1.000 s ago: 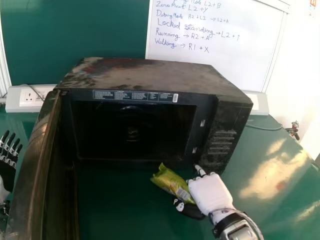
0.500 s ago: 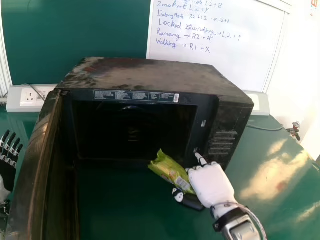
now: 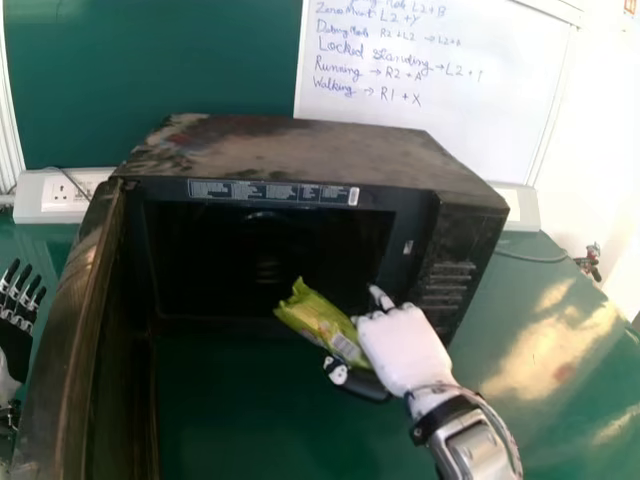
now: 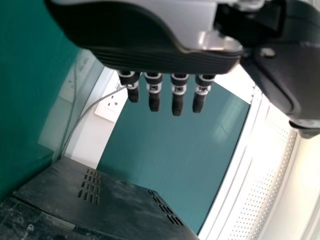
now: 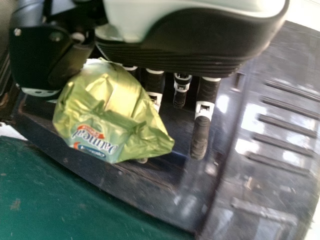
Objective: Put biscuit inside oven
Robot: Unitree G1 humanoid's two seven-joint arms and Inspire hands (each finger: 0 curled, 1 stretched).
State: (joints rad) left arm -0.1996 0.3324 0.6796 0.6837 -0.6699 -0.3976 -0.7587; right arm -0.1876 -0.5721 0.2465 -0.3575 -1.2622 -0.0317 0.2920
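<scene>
Fingers (image 3: 381,298) and thumb of the right hand (image 3: 408,350) hold the green biscuit packet (image 3: 318,322) at five o'clock before the oven (image 3: 300,150). At nine o'clock, the left hand (image 3: 17,310) has straight fingers.

White-backed robot hand (image 3: 405,350), black fingers (image 5: 200,137) banded in white, black wrist strap (image 3: 442,416), silvery forearm (image 3: 474,452), thin curving cable (image 3: 497,424)
</scene>
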